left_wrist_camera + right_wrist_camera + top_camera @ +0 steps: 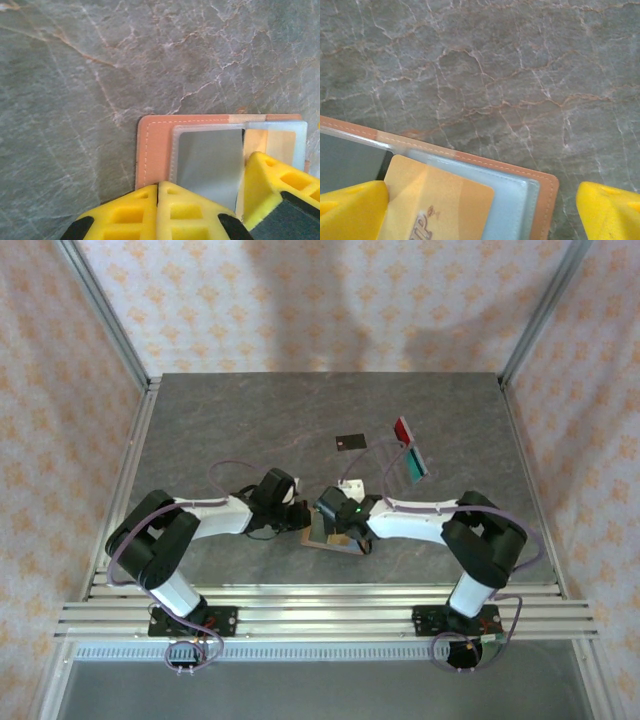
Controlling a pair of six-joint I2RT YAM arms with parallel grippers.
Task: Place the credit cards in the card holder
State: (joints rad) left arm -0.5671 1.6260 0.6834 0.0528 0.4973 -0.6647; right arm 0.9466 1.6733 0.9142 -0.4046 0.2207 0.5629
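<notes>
The left gripper (157, 212) is clenched at the edge of the tan stitched-leather card holder (152, 150) and the right gripper (480, 207) is released astride a gold plastic card (437, 200) on it, so the holder is judged best pinned while the thin black card (350, 441), red card (403, 429) and teal card (418, 465) beyond are fetched singly.

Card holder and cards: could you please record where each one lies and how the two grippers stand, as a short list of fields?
card holder: open flat on the table, tan, clear sleeves
gold card: on the holder; whether sleeved, cannot tell
black card: on the table, beyond the holder
red card: right of the black card
teal card: next to the red card
left gripper: shut, at the holder's edge
right gripper: open, over the gold card
</notes>
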